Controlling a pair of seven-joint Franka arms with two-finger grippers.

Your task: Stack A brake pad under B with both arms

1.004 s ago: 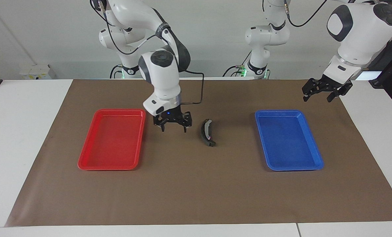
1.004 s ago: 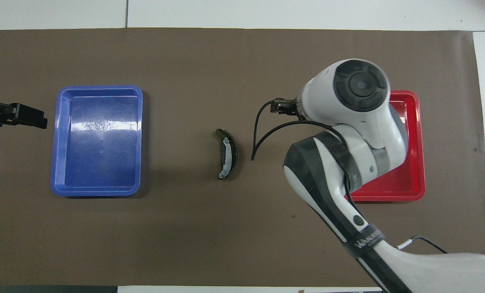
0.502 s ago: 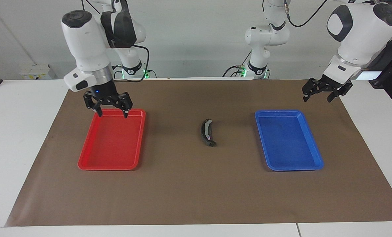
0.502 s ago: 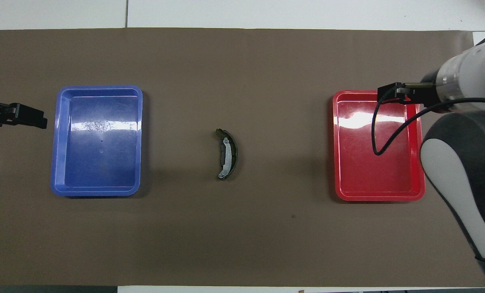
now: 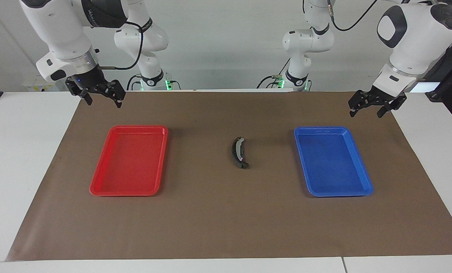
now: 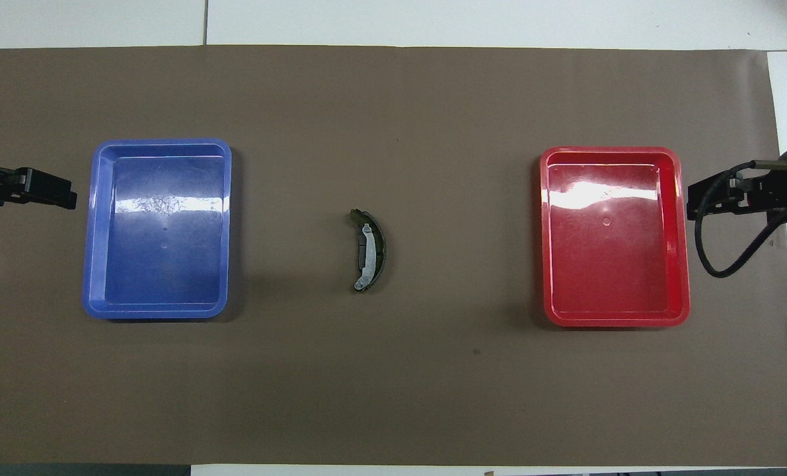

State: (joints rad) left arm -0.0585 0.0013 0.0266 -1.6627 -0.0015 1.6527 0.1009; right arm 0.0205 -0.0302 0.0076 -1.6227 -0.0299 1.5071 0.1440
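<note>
The right gripper [image 5: 101, 99] has pulled back from the curved black brake shoe with silver rim [image 5: 238, 152], spread and empty like the left gripper [image 5: 372, 105]; the stack, midway between them, could slip apart if nudged.

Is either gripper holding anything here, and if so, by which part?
Nothing is held: left gripper and right gripper hang open; the brake shoe lies on the mat.

You have the brake shoe [image 5: 238, 152] lying on the brake pad [image 6: 379, 246] at the middle of the mat [image 5: 226, 227], midway between two trays. One tray [image 5: 96, 189] sits toward the right arm's end of the mat, the other tray [image 5: 366, 189] toward the left arm's end.
</note>
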